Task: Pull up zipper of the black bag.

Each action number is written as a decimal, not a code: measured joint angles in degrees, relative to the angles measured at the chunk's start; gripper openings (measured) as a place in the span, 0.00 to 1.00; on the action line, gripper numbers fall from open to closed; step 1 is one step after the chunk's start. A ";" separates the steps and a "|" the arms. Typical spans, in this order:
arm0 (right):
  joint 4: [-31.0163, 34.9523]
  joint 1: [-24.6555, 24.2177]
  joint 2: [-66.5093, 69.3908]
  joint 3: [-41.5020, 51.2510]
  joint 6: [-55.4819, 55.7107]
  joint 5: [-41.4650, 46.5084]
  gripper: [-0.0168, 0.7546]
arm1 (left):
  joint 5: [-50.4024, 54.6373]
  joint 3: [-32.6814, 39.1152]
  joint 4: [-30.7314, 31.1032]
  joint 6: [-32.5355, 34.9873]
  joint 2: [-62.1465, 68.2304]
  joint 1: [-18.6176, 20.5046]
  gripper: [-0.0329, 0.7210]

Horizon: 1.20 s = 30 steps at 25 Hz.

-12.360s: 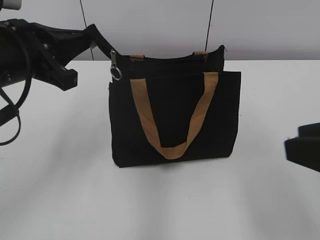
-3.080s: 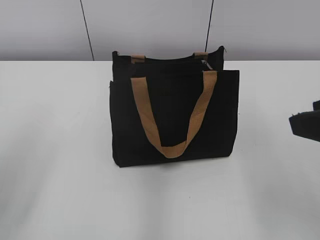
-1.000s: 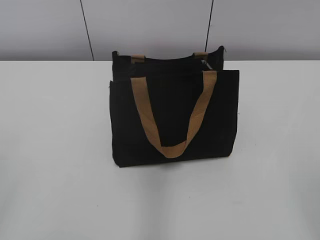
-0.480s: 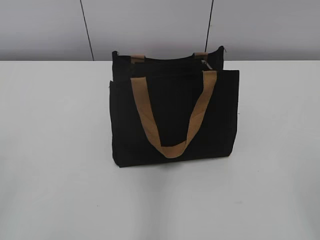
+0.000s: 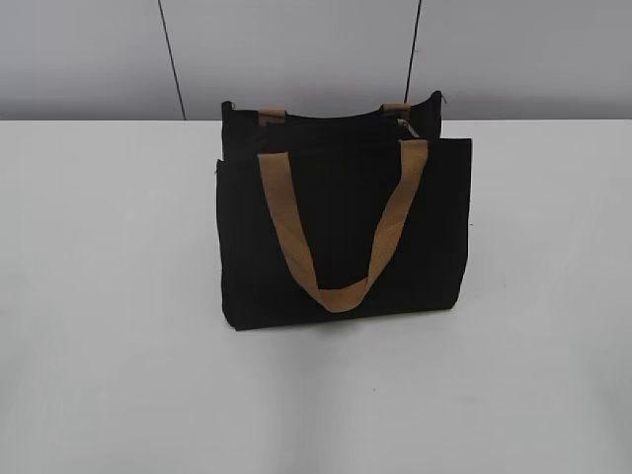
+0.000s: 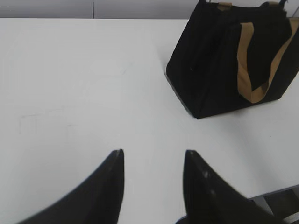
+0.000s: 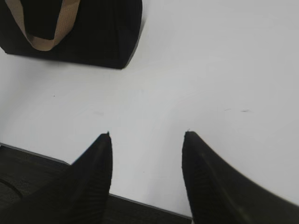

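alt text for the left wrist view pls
The open left gripper hangs over a bare white table, its two dark fingertips apart and holding nothing. A black bag with a tan strap stands at upper right, well clear of the gripper.

You pulled both arms out of the exterior view. The zipper's [image 5: 326, 118] silver pull tab [image 5: 407, 125] travelled from the black bag's [image 5: 341, 222] left corner to its right end.

The black bag [image 5: 344, 227] is stood upright, well apart from both grippers, its zipper [image 5: 407, 125] pull seen at the top right corner.
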 joint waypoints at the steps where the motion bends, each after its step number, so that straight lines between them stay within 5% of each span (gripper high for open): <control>1: 0.00 -0.61 0.01 0.00 0.00 0.00 0.52 | 0.00 0.00 0.00 0.00 0.00 0.40 0.46; 12: 0.06 -8.10 0.01 0.00 0.00 0.00 0.52 | 0.00 0.06 0.00 0.00 -0.07 10.31 0.36; 30: 0.06 -12.29 -2.17 0.00 0.00 0.07 0.52 | 0.00 0.06 0.00 0.00 -0.07 13.16 0.36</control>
